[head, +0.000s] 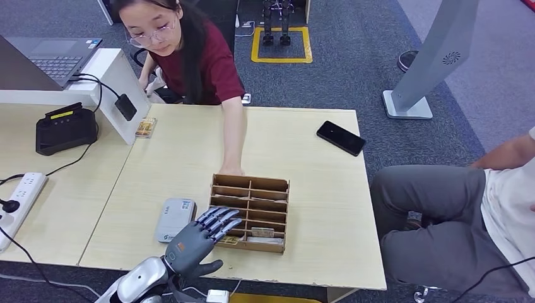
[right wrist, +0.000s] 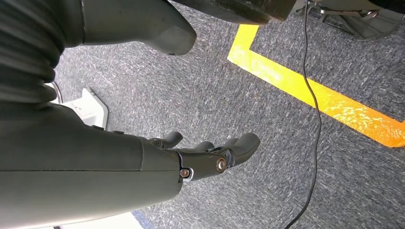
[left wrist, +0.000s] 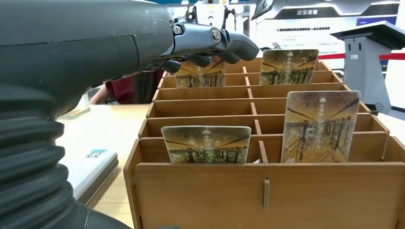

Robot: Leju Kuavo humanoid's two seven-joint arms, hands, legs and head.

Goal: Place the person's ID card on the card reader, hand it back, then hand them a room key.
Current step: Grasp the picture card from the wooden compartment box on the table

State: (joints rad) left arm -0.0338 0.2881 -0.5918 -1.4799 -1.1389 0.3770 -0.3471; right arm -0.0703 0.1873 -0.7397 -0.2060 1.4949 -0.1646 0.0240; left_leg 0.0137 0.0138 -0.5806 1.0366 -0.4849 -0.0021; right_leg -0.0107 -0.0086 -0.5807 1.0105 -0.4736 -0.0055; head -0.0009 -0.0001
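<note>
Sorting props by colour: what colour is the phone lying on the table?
The phone is black; the head view shows it best.

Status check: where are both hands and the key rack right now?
Left hand open, fingers over wooden key rack, nothing held. Right hand open, hanging over the floor. Person's hand at the rack's far edge.

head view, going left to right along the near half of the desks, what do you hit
power strip → grey card reader → left robot hand → wooden card rack
</note>
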